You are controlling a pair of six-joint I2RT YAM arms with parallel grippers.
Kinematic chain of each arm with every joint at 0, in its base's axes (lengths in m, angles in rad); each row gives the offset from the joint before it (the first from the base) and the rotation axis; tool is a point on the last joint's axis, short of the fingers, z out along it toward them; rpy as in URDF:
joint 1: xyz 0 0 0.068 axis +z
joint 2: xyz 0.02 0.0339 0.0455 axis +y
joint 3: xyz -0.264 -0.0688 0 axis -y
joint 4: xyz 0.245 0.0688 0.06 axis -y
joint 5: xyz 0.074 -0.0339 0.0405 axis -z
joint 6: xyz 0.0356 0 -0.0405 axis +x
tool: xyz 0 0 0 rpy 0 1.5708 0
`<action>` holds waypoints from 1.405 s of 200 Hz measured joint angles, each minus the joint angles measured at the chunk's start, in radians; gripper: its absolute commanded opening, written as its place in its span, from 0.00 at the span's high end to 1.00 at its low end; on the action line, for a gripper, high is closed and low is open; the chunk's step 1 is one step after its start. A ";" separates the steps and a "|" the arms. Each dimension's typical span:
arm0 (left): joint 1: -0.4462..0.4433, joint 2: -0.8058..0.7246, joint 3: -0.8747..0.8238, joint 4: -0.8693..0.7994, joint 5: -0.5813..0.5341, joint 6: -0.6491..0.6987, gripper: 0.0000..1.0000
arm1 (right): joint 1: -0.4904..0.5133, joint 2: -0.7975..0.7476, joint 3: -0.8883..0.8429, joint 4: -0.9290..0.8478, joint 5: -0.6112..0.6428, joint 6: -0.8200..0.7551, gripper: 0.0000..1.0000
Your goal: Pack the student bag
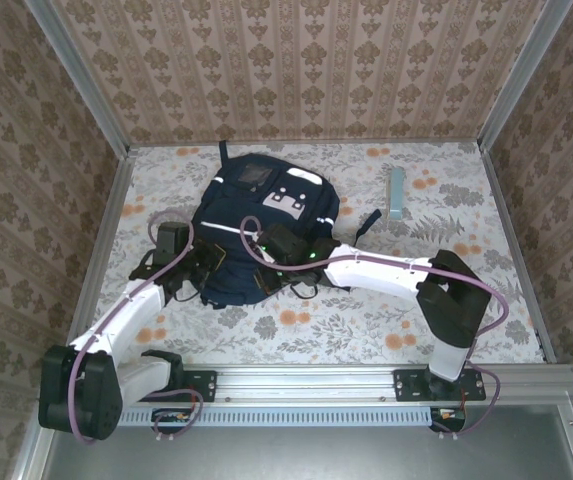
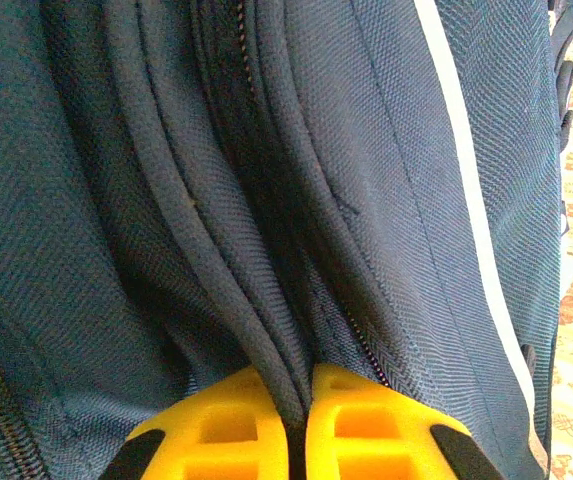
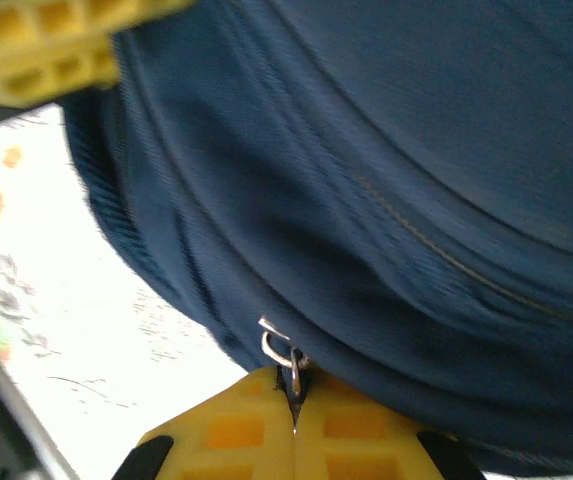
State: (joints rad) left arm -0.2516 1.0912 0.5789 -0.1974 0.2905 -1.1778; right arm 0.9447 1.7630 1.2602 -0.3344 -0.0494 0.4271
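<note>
Two closed: left gripper (image 2: 298, 432) pinches student bag (image 2: 416, 200) fold; right gripper (image 3: 294, 425) nips blurred zipper pull (image 3: 279, 345).

From above, the two wrists cover the near edge of the student bag (image 1: 266, 215), so I can't see where either claw meets it. On the left wrist camera the left claw (image 2: 298, 400) is cut off by the bottom edge. Its fingers (image 2: 231, 430) pinch a fabric fold whose end is buried between them. My right wrist picture is blurred. The right claw (image 3: 294, 400), also cropped at the bottom, grips a small metal pull (image 3: 278, 343) whose lower part is hidden. A pale blue slab (image 1: 396, 193) at the far right of the surface (image 1: 446, 330) is too small to identify.
</note>
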 measured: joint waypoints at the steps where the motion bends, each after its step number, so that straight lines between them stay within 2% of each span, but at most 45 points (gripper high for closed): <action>1: 0.000 0.000 0.000 0.000 0.000 0.000 1.00 | 0.000 -0.002 -0.002 -0.002 0.002 -0.002 1.00; 36: -0.002 0.000 0.000 -0.008 -0.004 0.023 1.00 | -0.067 -0.094 -0.085 -0.049 0.095 -0.092 1.00; 83: -0.004 -0.011 0.000 -0.022 0.012 0.049 1.00 | -0.194 -0.127 -0.126 -0.035 0.096 -0.183 1.00; 138: 0.002 -0.015 0.000 -0.053 0.028 0.092 1.00 | -0.339 -0.011 -0.001 -0.079 0.108 -0.192 1.00; 171: 0.004 -0.016 0.000 -0.055 0.055 0.110 1.00 | -0.353 0.053 0.087 -0.150 0.105 -0.187 1.00; 181: 0.004 -0.017 0.000 -0.057 0.064 0.122 0.89 | -0.354 0.054 0.092 -0.161 0.105 -0.186 1.00; 195: 0.005 -0.017 0.009 -0.071 0.081 0.153 0.65 | -0.358 0.054 0.093 -0.168 0.106 -0.186 1.00; 201: 0.004 -0.018 0.020 -0.092 0.092 0.173 0.57 | -0.362 0.054 0.093 -0.169 0.106 -0.186 1.00; 206: 0.004 -0.020 0.030 -0.115 0.101 0.183 0.52 | -0.368 0.054 0.093 -0.169 0.106 -0.186 0.95; 214: 0.004 -0.025 0.047 -0.151 0.106 0.213 0.46 | -0.381 0.049 0.093 -0.170 0.106 -0.186 0.81; 233: 0.006 -0.040 0.101 -0.238 0.102 0.272 0.39 | -0.422 0.018 0.092 -0.193 0.105 -0.194 0.53; 252: 0.010 -0.050 0.161 -0.300 0.084 0.330 0.38 | -0.454 -0.036 0.092 -0.221 0.074 -0.222 0.40; 281: 0.011 -0.053 0.233 -0.362 0.038 0.414 0.37 | -0.452 -0.105 0.092 -0.231 -0.048 -0.263 0.28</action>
State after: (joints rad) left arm -0.2405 1.0386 0.8120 -0.5594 0.3283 -0.7639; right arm 0.4931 1.6585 1.3521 -0.5655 -0.0971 0.1642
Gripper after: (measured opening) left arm 0.630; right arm 0.684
